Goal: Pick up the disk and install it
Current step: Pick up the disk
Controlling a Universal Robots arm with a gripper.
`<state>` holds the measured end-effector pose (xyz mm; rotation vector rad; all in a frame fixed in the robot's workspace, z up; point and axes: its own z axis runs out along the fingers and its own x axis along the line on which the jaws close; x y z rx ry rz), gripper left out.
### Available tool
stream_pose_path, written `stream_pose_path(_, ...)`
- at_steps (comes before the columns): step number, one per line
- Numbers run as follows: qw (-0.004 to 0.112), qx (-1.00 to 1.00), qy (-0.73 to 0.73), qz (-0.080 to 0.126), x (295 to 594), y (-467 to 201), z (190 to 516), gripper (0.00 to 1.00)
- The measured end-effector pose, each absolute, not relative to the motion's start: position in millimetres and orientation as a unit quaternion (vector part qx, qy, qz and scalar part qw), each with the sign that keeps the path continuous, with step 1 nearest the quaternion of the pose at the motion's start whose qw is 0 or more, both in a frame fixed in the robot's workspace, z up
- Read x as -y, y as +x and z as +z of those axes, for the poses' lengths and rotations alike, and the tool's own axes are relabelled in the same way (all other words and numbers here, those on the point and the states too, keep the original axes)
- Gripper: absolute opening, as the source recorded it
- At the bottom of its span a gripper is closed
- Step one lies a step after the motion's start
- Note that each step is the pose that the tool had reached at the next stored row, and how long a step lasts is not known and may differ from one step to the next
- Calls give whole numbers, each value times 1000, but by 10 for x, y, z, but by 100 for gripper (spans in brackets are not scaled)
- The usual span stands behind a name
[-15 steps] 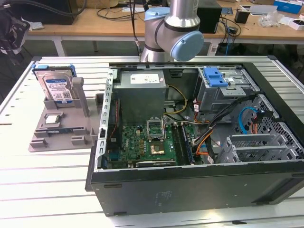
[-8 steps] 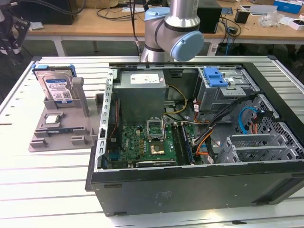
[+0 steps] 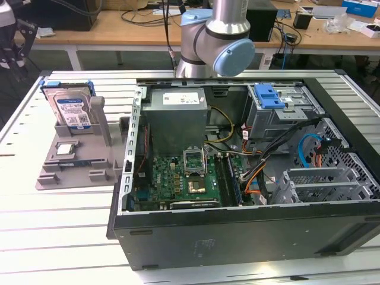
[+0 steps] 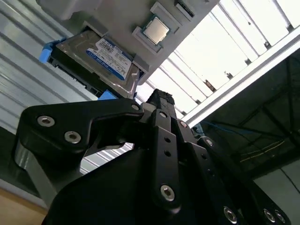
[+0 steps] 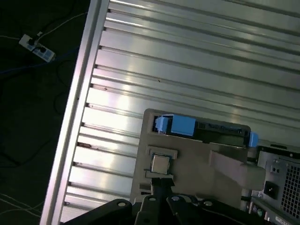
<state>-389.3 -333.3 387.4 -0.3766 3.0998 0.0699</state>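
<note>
Disk (image 3: pixel 71 110) standing upright in a grey holder (image 3: pixel 89 175) near the tabletop's (image 3: pixel 59 237) far corner at the exterior view's left, just beside the open computer case (image 3: pixel 237 231) but outside it. A small square chip (image 3: pixel 66 148) lies in the same holder, in front of the disk. Gripper (image 4: pixel 161 97), in the second wrist view: pressed together on nothing, above the holder, clear of the disk.
</note>
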Motion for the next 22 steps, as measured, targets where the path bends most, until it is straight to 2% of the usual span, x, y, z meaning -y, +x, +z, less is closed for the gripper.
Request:
stream_pose_path(2, 8, -985, -171, 23, 3333, -3893, 3873, 11)
stream_pose_path(22, 3, -934, -356, 24, 3333, -3893, 3873, 11)
